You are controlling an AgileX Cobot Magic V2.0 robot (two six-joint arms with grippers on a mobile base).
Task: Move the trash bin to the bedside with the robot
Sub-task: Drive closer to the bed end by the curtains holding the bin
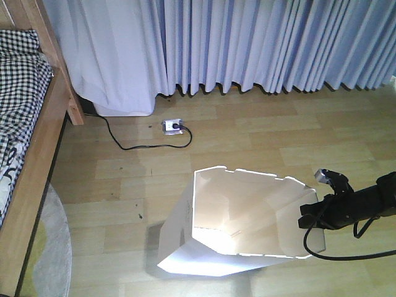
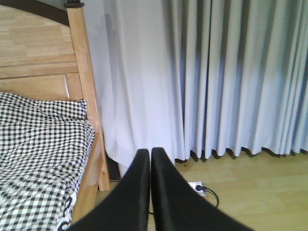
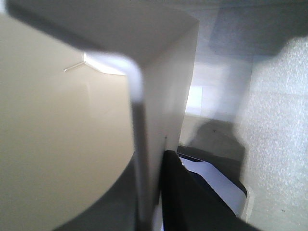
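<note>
The white trash bin (image 1: pixel 235 216) hangs tilted above the wooden floor in the front view, its faceted notched rim facing up. My right gripper (image 1: pixel 311 218) reaches in from the right and is shut on the bin's right wall. In the right wrist view the thin bin wall (image 3: pixel 144 144) runs between the jaws of the right gripper (image 3: pixel 153 168), with one black finger (image 3: pixel 187 197) inside the bin. The bed (image 1: pixel 38 142), with its checked bedding (image 2: pixel 38 144), lies at the far left, well apart from the bin. My left gripper (image 2: pixel 147 153) is shut with nothing in it, facing the curtain.
A white power strip (image 1: pixel 171 126) with a black cable (image 1: pixel 133 147) lies on the floor near the curtains (image 1: pixel 247 43). A pale round rug (image 1: pixel 54 247) lies beside the bed frame. Bare floor separates the bin from the bed.
</note>
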